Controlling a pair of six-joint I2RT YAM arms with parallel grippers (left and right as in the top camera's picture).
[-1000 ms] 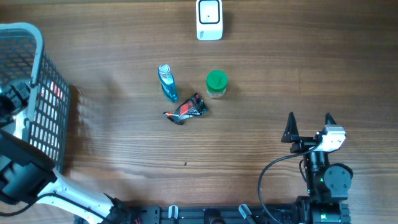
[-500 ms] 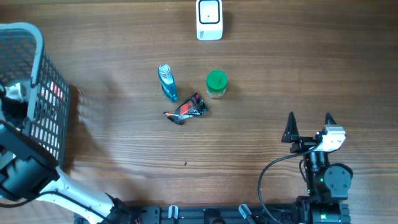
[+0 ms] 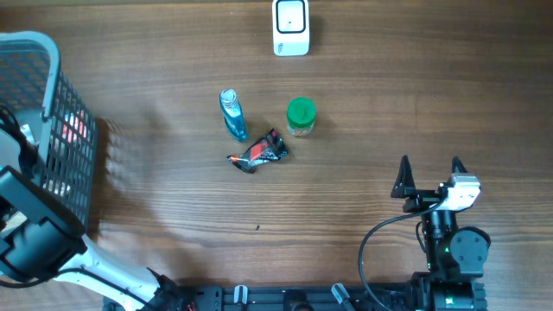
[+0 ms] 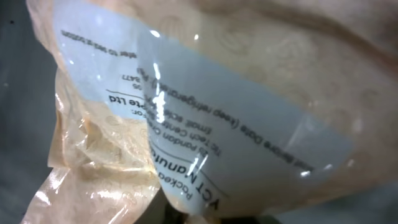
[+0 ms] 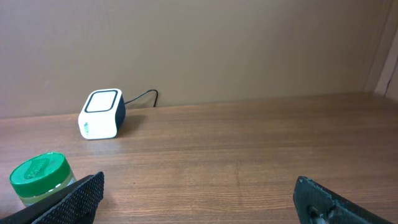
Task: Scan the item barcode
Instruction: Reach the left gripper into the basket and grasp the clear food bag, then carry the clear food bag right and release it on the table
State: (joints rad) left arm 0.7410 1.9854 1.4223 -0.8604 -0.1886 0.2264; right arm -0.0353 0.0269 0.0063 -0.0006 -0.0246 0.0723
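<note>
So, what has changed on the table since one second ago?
The left arm shifted a little at the basket; its gripper has nearly closed on the clear labelled packet. The open right gripper, scanner, bottle, green-lidded jar and wrapper stayed put.

I see the wooden table (image 3: 389, 104) holding a white scanner (image 3: 290, 28) at its far edge, a blue bottle (image 3: 232, 115), green-lidded jar (image 3: 301, 117) and crumpled wrapper (image 3: 257, 153) mid-table, and a mesh basket (image 3: 52, 130) at left.
</note>
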